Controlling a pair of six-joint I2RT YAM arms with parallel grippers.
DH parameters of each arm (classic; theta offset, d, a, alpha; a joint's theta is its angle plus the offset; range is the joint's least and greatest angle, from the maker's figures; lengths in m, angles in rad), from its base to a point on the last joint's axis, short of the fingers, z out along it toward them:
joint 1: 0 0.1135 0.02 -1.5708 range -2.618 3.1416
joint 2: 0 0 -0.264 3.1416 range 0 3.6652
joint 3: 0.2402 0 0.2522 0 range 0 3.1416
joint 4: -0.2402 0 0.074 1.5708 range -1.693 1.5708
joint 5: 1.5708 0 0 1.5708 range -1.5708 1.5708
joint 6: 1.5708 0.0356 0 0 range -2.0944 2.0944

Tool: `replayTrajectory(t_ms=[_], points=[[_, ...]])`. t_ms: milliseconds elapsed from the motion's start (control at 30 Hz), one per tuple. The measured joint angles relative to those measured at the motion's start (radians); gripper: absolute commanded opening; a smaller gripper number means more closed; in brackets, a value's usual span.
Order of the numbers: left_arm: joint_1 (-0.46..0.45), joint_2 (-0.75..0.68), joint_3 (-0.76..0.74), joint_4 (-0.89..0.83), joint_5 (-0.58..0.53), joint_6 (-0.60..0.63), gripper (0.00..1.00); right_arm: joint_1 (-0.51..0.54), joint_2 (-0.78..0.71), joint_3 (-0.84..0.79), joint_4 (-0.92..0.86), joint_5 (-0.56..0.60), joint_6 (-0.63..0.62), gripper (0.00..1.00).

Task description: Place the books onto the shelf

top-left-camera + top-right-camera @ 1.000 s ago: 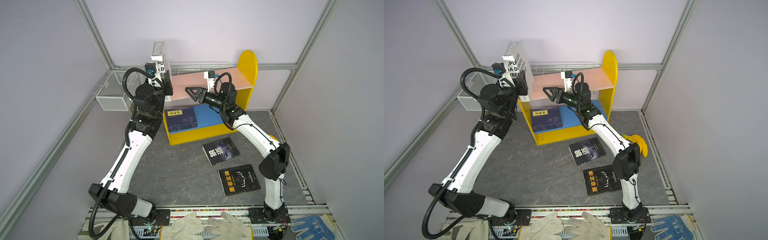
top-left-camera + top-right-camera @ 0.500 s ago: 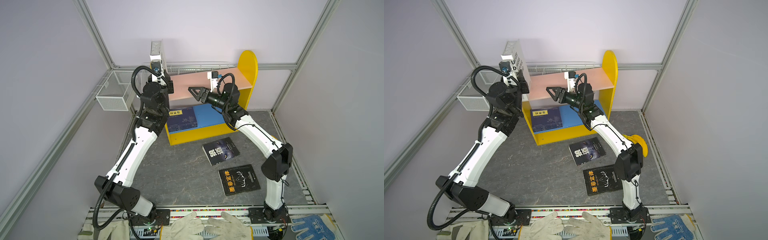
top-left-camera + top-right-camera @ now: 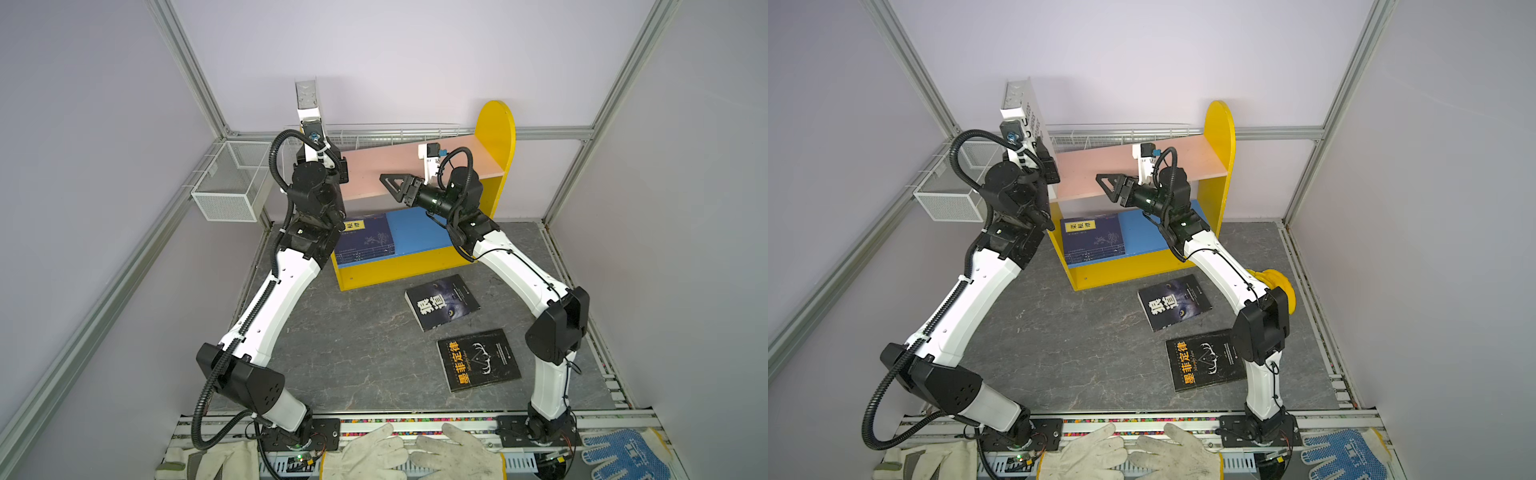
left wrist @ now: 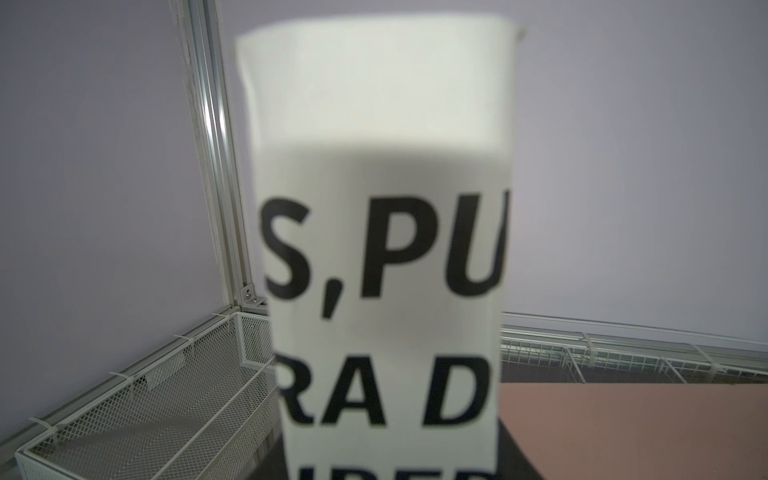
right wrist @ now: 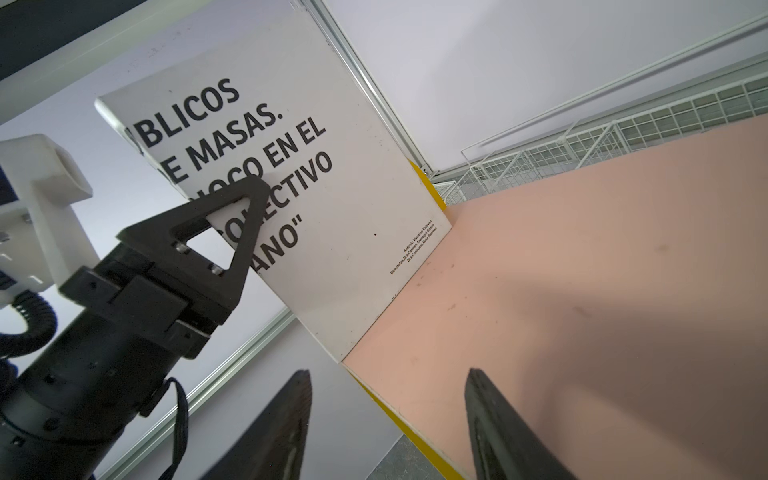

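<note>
Your white book (image 5: 332, 166) stands upright at the end of the shelf (image 3: 496, 137) nearest the wire basket (image 3: 228, 183). Its lower corner meets the shelf's pink board (image 5: 582, 270), and its bold black lettering faces along that board. Your left gripper (image 5: 255, 187) is clamped on this book. One triangular finger lies flat on the printed cover, the other is hidden behind it, and the middle of the left wrist view is filled by the book's blurred lettering. On the shelf's blue board (image 3: 419, 226), at the same basket end, the navy books (image 3: 368, 237) lie flat in a stack with a yellow label on the top cover. The rest of that board is bare. The two black books lie face up on the grey surface (image 3: 353, 353) in front of the shelf, near each other but apart. One (image 3: 442, 301) is just in front of the shelf's yellow base, and the other (image 3: 478, 359) lies further from the shelf. Your right gripper (image 5: 388, 372) hovers over the front edge of the pink board, pointing toward the white book. Its fingers are spread with nothing between them. Well in front of the shelf, at the arms' bases, lie several work gloves (image 3: 415, 453).
</note>
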Motion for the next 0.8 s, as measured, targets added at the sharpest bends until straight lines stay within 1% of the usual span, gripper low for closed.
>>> replayTrajectory(t_ms=[100, 267, 567, 667, 800], points=[[0.000, 0.000, 0.000, 0.000, -0.008, 0.006, 0.54, -0.001, -0.006, -0.008, 0.000, 0.001, 0.000, 0.62], [0.000, 0.001, 0.008, -0.007, -0.014, 0.007, 0.54, -0.003, -0.013, -0.019, 0.002, 0.004, 0.000, 0.62], [0.000, 0.008, 0.018, -0.014, -0.021, 0.023, 0.58, -0.008, -0.039, -0.053, 0.000, 0.013, -0.001, 0.62], [0.000, 0.010, 0.023, -0.019, -0.028, 0.026, 0.63, -0.008, -0.044, -0.060, -0.001, 0.017, -0.001, 0.63], [0.000, 0.010, 0.023, -0.024, -0.038, 0.032, 0.75, -0.010, -0.052, -0.070, -0.004, 0.023, -0.003, 0.63]])
